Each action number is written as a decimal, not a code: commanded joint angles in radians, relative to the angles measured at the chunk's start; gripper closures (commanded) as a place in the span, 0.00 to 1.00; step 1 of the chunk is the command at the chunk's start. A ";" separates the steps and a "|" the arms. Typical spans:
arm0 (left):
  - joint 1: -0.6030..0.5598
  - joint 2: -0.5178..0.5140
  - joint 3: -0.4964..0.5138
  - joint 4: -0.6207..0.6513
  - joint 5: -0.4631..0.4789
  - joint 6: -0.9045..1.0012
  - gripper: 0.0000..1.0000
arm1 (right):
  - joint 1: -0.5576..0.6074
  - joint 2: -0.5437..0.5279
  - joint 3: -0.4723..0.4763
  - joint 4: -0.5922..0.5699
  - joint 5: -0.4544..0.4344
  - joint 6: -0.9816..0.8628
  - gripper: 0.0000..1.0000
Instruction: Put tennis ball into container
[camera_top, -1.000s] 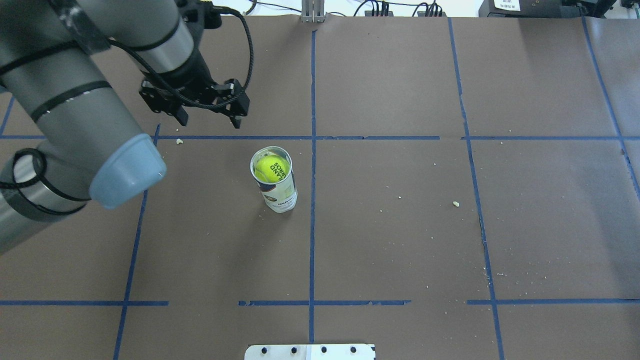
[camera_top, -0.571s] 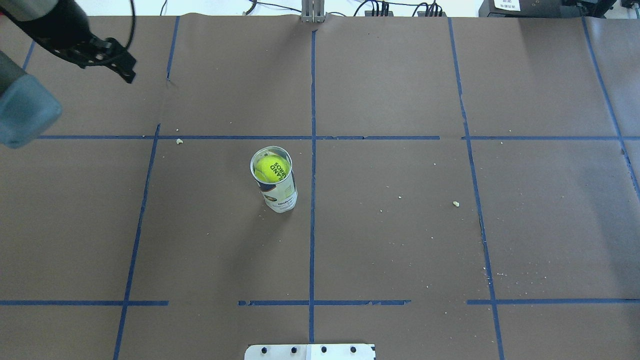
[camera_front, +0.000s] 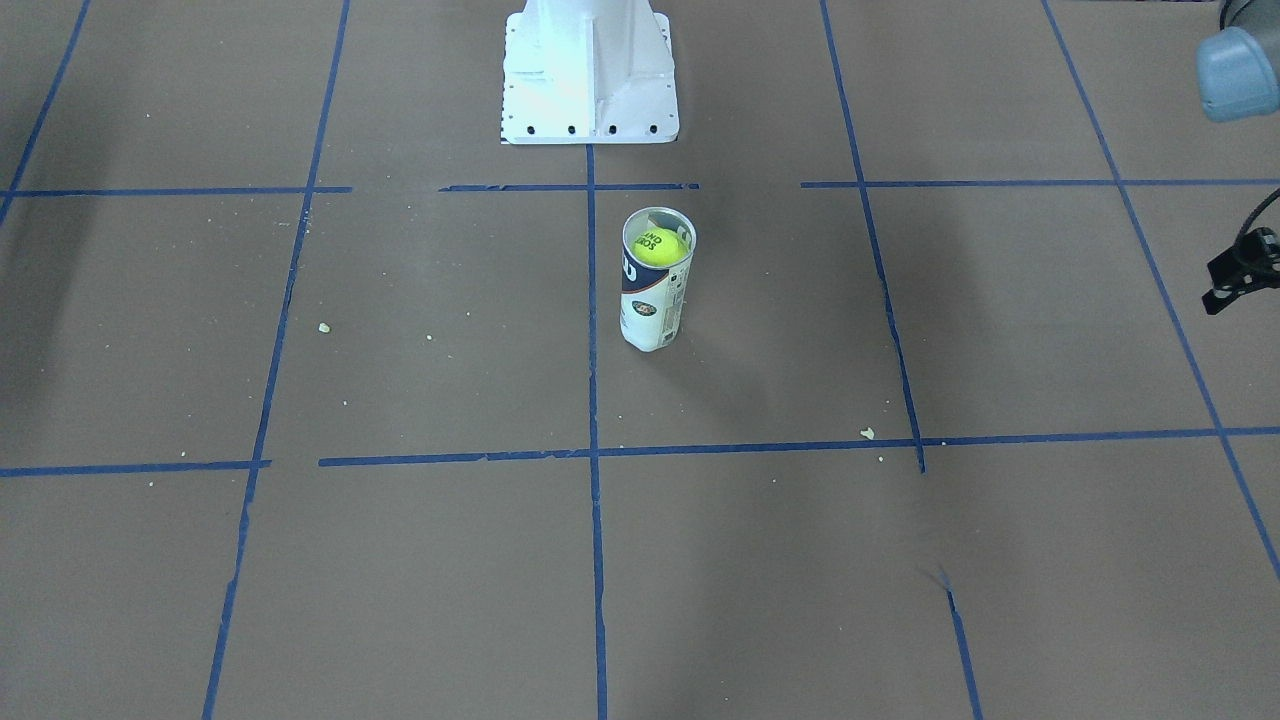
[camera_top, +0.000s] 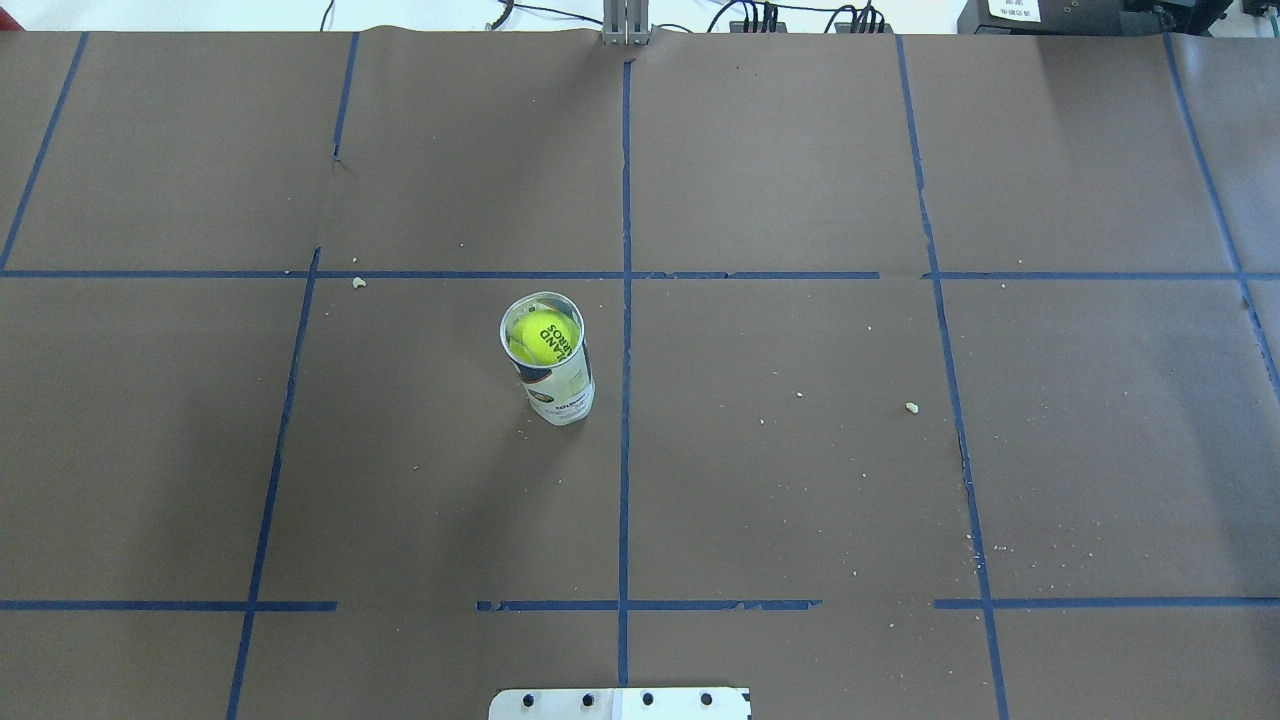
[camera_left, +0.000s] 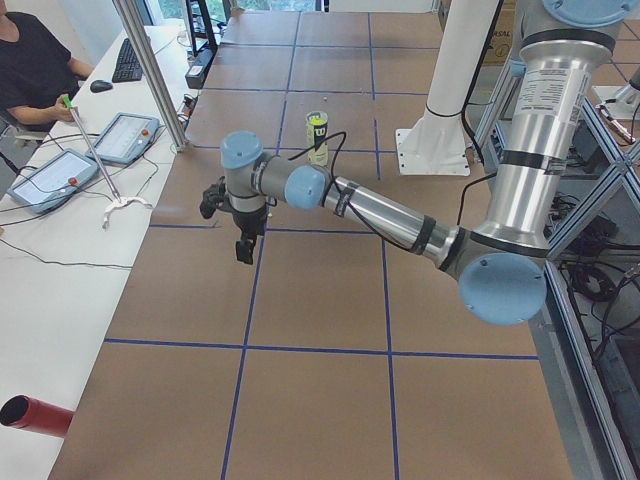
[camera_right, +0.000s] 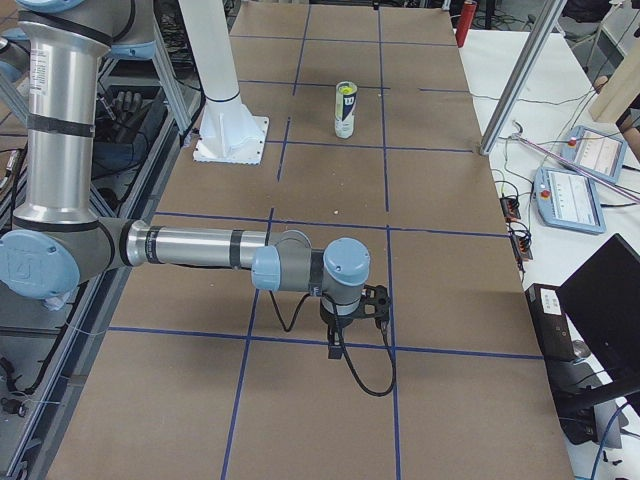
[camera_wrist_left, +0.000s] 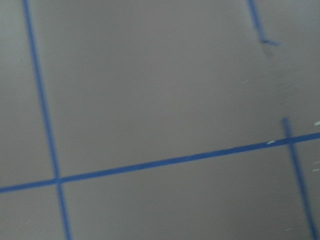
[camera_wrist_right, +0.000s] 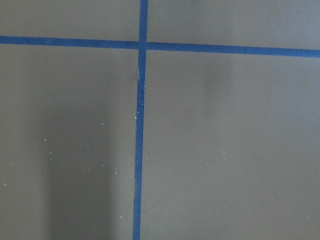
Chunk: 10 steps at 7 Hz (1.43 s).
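Observation:
The container (camera_top: 552, 378), a clear tube with a white and navy label, stands upright near the table's middle. The yellow-green tennis ball (camera_top: 543, 337) sits inside it just below the rim, lettering up; ball (camera_front: 662, 246) and tube (camera_front: 655, 300) also show in the front view. My left gripper (camera_left: 226, 232) hangs far off to the robot's left, fingers spread and holding nothing; one black finger (camera_front: 1236, 279) shows at the front view's right edge. My right gripper (camera_right: 352, 322) hovers low far from the tube (camera_right: 345, 112); it is open.
The white pedestal base (camera_front: 590, 90) stands behind the tube on the robot's side. Blue tape lines and small crumbs (camera_top: 911, 407) mark the brown table cover. An operator's desk with tablets (camera_left: 60, 175) runs along the far edge.
My left arm has swung away from beside the tube toward the robot's left and has left the overhead view. The tube and ball have not moved.

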 joint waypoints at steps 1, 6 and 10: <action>-0.117 0.074 0.104 -0.005 -0.056 0.168 0.00 | 0.000 0.000 0.000 0.000 0.000 0.000 0.00; -0.145 0.072 0.123 -0.002 -0.055 0.182 0.00 | 0.000 0.000 0.000 0.000 0.000 0.000 0.00; -0.148 0.072 0.126 -0.002 -0.055 0.182 0.00 | 0.000 0.000 0.000 0.000 0.000 0.000 0.00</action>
